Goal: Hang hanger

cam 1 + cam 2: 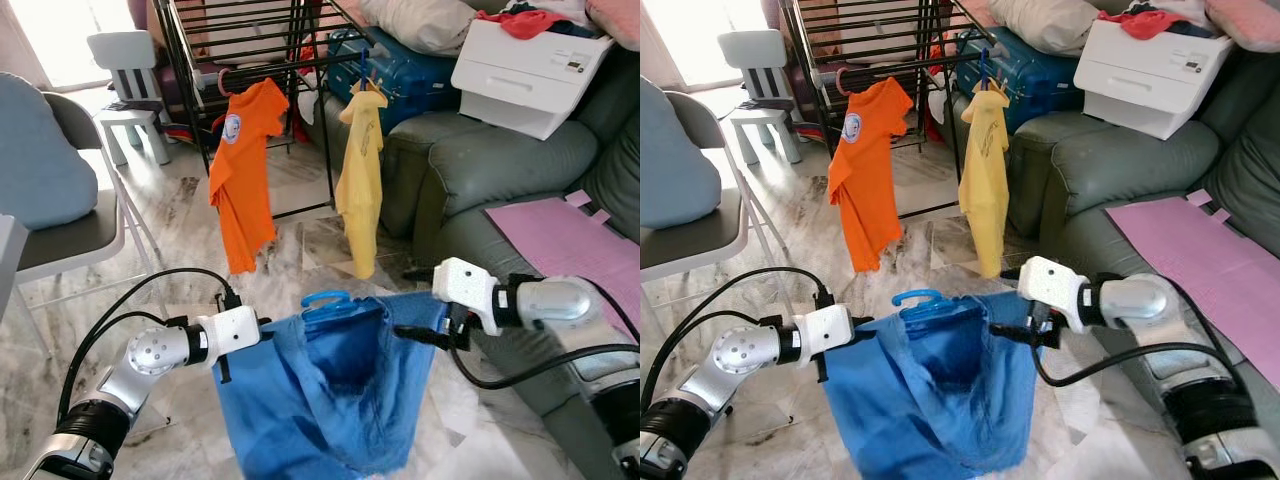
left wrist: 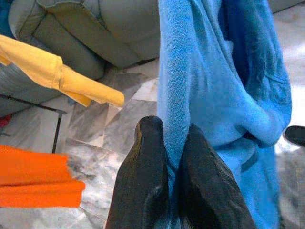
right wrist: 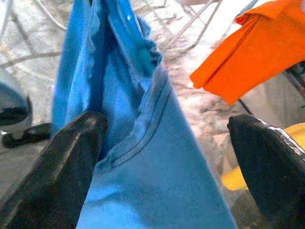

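A blue garment (image 1: 320,400) on a blue hanger (image 1: 326,299) hangs spread between the two grippers, low in front of the robot and above the marble floor (image 1: 300,215). The hanger's hook pokes up from the neckline, midway between the arms.

The left gripper (image 2: 169,160) has its jaws pressed together on a fold of the garment's edge; the cloth runs up out of the narrow slit between them. The right gripper (image 3: 167,157) has its jaws spread wide, with the other shoulder of the garment lying between them, resting against one finger (image 3: 62,162) and apart from the other.

Beyond, a black drying rack (image 1: 250,40) carries an orange shirt (image 1: 243,170) and a yellow shirt (image 1: 360,170) on hangers. A grey-green sofa (image 1: 480,170) stands to the right, a folding chair (image 1: 70,220) to the left.
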You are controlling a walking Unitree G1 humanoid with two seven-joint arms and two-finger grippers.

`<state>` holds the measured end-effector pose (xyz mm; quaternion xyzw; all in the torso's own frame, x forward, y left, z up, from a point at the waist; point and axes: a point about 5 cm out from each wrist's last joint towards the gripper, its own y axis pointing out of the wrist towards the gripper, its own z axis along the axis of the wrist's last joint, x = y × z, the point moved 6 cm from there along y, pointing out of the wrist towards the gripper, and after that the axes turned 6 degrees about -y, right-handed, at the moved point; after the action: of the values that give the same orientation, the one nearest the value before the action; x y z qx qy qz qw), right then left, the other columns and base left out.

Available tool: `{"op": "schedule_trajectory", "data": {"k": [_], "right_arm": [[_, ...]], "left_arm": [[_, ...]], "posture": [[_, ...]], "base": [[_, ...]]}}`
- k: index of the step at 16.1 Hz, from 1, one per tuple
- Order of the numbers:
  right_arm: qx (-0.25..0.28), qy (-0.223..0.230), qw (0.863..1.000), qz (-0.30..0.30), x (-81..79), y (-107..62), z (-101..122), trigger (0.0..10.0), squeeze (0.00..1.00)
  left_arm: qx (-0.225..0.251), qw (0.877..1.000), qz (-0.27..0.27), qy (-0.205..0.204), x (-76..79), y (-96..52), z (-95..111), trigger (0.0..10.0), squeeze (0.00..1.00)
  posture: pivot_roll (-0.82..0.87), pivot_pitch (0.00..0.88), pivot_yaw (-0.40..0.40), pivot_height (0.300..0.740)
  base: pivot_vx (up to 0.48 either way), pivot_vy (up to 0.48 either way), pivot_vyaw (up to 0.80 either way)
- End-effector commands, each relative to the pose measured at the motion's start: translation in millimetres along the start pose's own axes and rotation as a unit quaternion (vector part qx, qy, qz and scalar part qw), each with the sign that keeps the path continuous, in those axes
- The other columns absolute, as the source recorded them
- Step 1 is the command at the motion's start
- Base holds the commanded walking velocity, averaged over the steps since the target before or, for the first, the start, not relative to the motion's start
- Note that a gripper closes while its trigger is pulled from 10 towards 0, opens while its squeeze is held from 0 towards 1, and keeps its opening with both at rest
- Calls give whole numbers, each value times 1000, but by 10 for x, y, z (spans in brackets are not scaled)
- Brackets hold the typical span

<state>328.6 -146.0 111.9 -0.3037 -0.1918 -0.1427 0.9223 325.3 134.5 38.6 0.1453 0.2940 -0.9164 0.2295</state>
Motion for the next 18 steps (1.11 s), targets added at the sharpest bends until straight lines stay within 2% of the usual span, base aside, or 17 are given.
{"op": "schedule_trajectory", "data": {"k": [1, 7, 11, 18], "right_arm": [[-6, -3, 1000, 10, 38, -27, -2, 0, 0], [-23, 10, 998, 49, 39, -51, -75, 0, 0], [-37, 23, 995, 93, -81, -3, -170, 0, 0], [-35, 21, 994, 97, -75, 68, -184, 0, 0]], "left_arm": [[11, 1000, 1, 19, -65, -12, 78, 0, 0], [22, 999, -18, 28, 15, 13, 95, 0, 0], [33, 999, -20, 30, 46, 49, 131, 0, 0], [36, 999, -23, 30, 69, 57, 138, 0, 0]], "posture": [[-114, 0, 32, 740], [-112, 0, 30, 740], [-108, 0, 20, 740], [-108, 0, 18, 740]], "base": [[0, 0, 0], [0, 0, 0], [0, 0, 0], [0, 0, 0]]}}
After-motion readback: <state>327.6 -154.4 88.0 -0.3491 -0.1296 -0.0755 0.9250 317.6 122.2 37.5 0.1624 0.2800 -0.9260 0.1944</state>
